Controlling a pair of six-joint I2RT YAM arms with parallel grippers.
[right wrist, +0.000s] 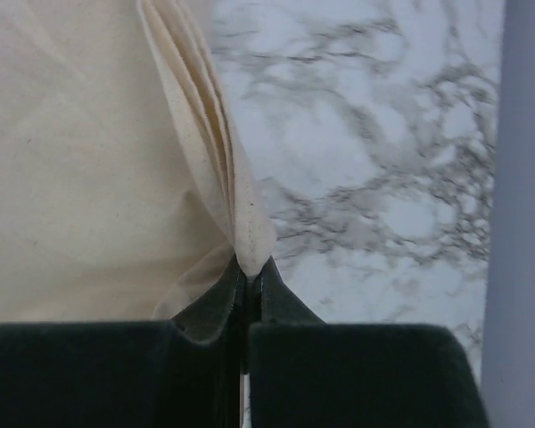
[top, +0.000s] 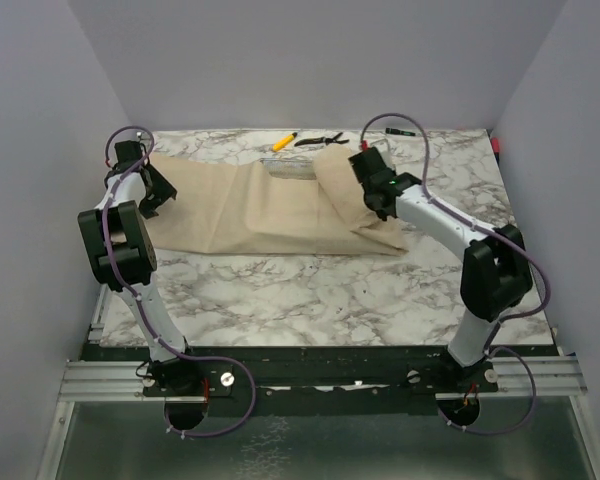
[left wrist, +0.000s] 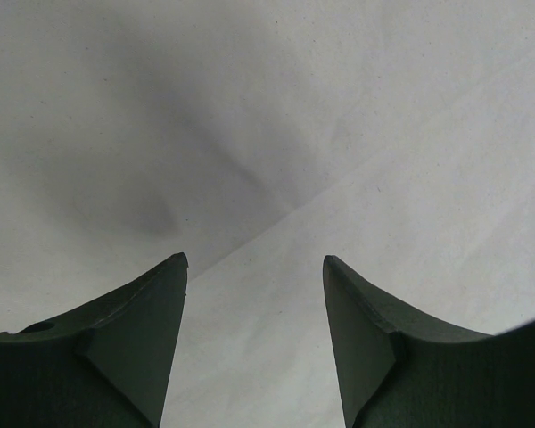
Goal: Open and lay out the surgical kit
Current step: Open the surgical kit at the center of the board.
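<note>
The beige cloth wrap (top: 250,210) lies spread across the back of the marble table (top: 310,300). An edge of the clear plastic tray (top: 288,168) shows past the cloth's far side. My right gripper (top: 360,165) is shut on a folded edge of the cloth (right wrist: 89,160), pinched at its fingertips (right wrist: 250,260) and held a little above the table. My left gripper (top: 158,196) sits at the cloth's left end; in the left wrist view it (left wrist: 254,259) is open, empty and faces only the spread cloth. Clamps, tweezers and gauze balls are hidden.
A yellow pen (top: 283,141) and black-handled pliers (top: 320,140) lie behind the cloth near the back wall. Grey walls enclose the table on three sides. Bare marble (right wrist: 383,178) lies to the right of the pinched fold.
</note>
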